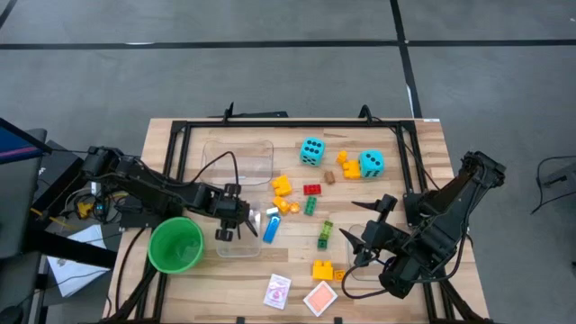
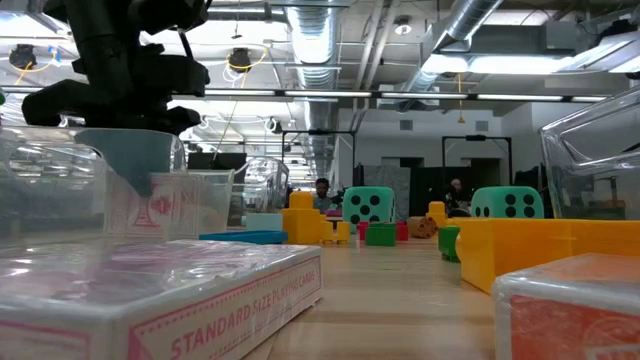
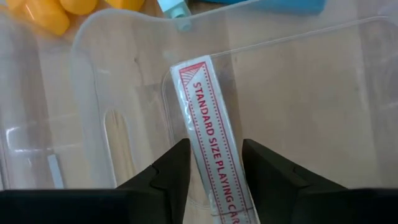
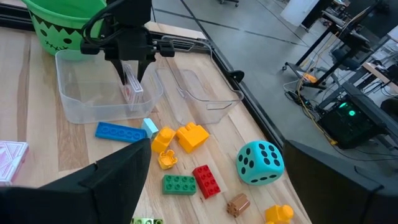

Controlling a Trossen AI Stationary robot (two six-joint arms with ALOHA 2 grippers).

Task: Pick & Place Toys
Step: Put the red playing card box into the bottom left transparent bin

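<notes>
Inside the clear bin (image 1: 236, 238) near the worktop's (image 1: 423, 144) left front, the left end effector (image 4: 130, 73) straddles a card pack (image 3: 211, 143) edge-up with its fingers part open, bin walls close around. A green cup (image 1: 175, 244) touches the bin's left; a blue brick (image 1: 271, 228) lies just right. The right end effector (image 1: 360, 243) hovers released beside yellow bricks (image 1: 324, 269).

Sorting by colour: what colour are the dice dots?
Black, on cyan dice; clearest in the right wrist view.
</notes>
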